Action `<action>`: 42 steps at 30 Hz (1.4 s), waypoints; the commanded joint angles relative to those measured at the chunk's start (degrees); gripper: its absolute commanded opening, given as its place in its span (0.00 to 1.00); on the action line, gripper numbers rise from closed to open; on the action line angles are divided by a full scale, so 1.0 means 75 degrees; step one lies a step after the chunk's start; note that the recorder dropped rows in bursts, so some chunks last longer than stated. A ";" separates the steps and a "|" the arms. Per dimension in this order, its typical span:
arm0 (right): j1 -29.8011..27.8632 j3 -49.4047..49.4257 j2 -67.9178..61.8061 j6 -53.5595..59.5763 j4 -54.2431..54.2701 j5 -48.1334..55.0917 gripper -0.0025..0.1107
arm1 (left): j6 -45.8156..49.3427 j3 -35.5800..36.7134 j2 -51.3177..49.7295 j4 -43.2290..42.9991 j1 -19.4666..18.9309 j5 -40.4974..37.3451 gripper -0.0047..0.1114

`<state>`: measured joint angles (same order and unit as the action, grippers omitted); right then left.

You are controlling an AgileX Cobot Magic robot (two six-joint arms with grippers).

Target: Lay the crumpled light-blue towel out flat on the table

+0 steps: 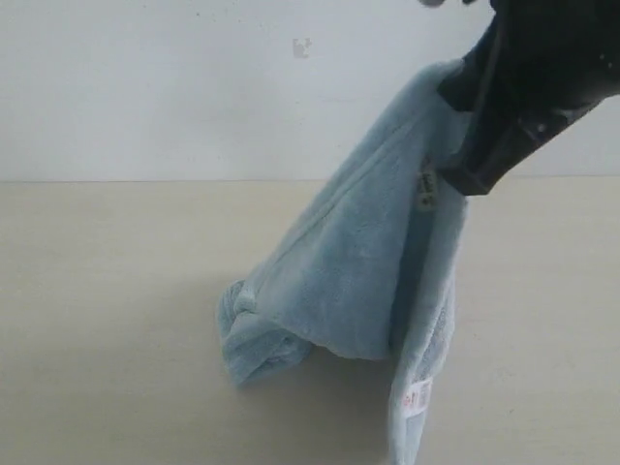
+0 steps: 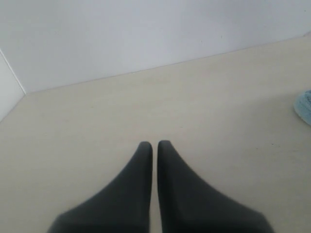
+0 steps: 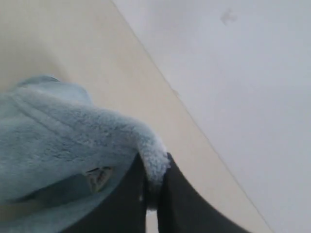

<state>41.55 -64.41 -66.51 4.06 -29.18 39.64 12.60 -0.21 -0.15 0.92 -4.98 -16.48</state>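
The pale-blue fluffy towel point(image 1: 363, 271) hangs in a drape from the upper right, its lower folds bunched on the cream table point(image 1: 107, 310) and a white tag point(image 1: 418, 397) near its bottom edge. My right gripper point(image 3: 154, 162) is shut on a fold of the towel point(image 3: 58, 145), pinched between the black fingers point(image 3: 182, 204); the exterior view shows that arm point(image 1: 528, 97) lifted at the top right. My left gripper point(image 2: 154, 144) is shut with nothing in it, low over bare table point(image 2: 146, 102), with only an edge of the towel point(image 2: 305, 108) at that view's side.
A white wall point(image 1: 194, 87) rises behind the table's far edge. In the left wrist view a corner where the wall meets a side panel point(image 2: 9, 92) shows.
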 commanded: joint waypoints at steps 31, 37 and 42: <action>-0.8045 0.2631 -0.2864 -0.1836 0.3313 -0.2230 0.49 | 0.0043 0.0029 0.0021 -0.0020 0.0027 0.0030 0.08; -0.8029 0.2631 -0.2658 -0.1793 0.6023 -0.2724 0.51 | 0.0043 0.0029 0.0021 -0.0020 0.0027 0.0030 0.08; -0.7499 0.2631 -0.2196 -0.0943 0.6684 -0.3110 0.51 | 0.0043 0.0029 0.0021 -0.0020 0.0027 0.0030 0.08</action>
<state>-17.08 -44.69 -85.30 -7.15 18.27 18.57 12.60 -0.21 -0.15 0.92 -4.98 -16.48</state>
